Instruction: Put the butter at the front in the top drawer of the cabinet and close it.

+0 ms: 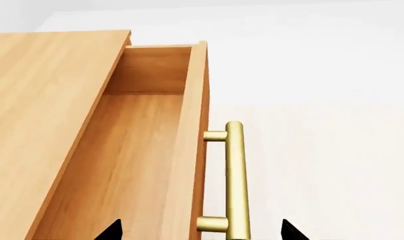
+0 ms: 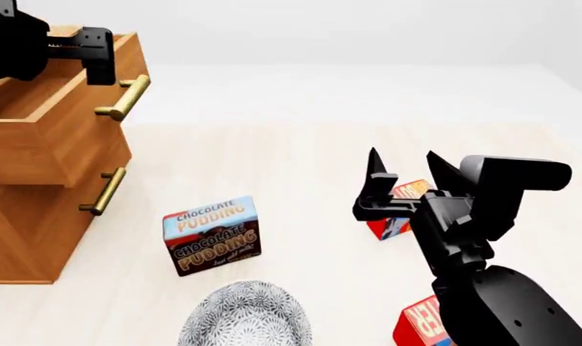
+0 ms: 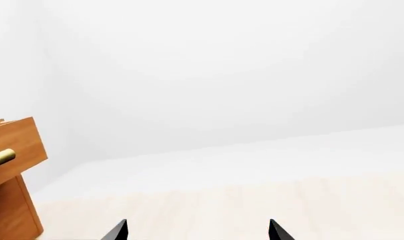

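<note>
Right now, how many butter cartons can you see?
2. One butter carton lies behind the right hand, partly hidden; the nearer butter carton shows beside the arm at the picture's bottom edge.

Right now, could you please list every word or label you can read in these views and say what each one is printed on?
"CHOCOLATE PUDDING", twice: top and front of the brown-and-blue pudding box.
Smaller script beneath it: too small to read.
Partial white letters, perhaps "TER": red butter carton at the bottom edge.
Second butter carton, behind the right tool: lettering unreadable.
Wrist views: no text.

Top drawer open; left gripper overhead.
</note>
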`<state>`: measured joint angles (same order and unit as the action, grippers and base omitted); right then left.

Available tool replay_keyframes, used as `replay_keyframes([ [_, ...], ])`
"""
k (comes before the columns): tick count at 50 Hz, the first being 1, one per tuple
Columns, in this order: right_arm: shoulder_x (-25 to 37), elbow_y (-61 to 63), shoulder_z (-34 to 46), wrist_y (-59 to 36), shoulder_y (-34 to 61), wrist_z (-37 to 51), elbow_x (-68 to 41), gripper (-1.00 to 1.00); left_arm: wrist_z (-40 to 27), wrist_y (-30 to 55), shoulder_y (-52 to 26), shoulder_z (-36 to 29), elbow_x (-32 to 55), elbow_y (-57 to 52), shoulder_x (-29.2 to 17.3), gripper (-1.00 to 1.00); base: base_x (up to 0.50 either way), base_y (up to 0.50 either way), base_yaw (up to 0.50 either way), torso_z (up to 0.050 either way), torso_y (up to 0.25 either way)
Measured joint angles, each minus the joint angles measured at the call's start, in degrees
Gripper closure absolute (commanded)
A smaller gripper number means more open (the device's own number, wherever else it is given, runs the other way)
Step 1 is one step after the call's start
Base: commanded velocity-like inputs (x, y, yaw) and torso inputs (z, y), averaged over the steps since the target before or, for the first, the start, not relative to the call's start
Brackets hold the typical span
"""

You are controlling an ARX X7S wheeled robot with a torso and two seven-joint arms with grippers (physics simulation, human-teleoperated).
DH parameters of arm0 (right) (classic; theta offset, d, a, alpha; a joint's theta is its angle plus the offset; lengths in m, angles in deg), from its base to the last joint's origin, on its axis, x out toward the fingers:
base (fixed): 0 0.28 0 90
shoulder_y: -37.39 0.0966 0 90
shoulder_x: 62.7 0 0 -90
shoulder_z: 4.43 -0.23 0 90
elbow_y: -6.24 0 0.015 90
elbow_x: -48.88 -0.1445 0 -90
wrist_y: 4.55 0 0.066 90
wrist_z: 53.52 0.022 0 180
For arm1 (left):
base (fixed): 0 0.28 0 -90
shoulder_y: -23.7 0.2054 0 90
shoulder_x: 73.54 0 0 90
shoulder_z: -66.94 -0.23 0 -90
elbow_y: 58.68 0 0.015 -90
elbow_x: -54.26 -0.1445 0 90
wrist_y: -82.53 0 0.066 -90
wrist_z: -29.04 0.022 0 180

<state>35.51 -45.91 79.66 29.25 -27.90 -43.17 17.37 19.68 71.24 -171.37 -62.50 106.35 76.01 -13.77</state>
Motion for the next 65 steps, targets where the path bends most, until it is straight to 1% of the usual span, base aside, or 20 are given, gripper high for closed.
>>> replay_keyframes([
  [7, 0.17, -0.30, 0.12, 0.60, -0.45, 0.25, -0.14, -1.00, 4.38, -2.56, -1.39, -3.68, -2.67, 5.27, 1.39, -1.00, 0.00, 0.00, 0.00, 0.000, 0.000],
  [17, 0.40, -0.67, 0.84, 1.09, -0.44, 0.73, -0.22, -1.00, 8.82, -5.47, -2.30, -7.03, -5.22, 10.66, 3.14, -1.00, 0.00, 0.00, 0.00, 0.000, 0.000],
  [32, 0.77, -1.00, 1.87, 1.48, -0.04, 1.55, -0.44, -1.00, 14.48, -9.05, -2.16, -10.69, -7.88, 15.41, 4.99, -1.00, 0.00, 0.00, 0.00, 0.000, 0.000],
  [54, 1.90, -1.64, 5.36, 3.33, 0.42, 3.13, 1.80, -1.00, 21.88, -15.79, -2.05, -14.32, -11.75, 24.67, 8.13, -1.00, 0.00, 0.00, 0.00, 0.000, 0.000],
  [65, 2.10, -2.39, 6.40, 3.51, 0.93, 3.49, 1.81, -1.00, 24.19, -18.14, -1.63, -13.80, -14.06, 28.26, 9.25, -1.00, 0.00, 0.00, 0.00, 0.000, 0.000],
])
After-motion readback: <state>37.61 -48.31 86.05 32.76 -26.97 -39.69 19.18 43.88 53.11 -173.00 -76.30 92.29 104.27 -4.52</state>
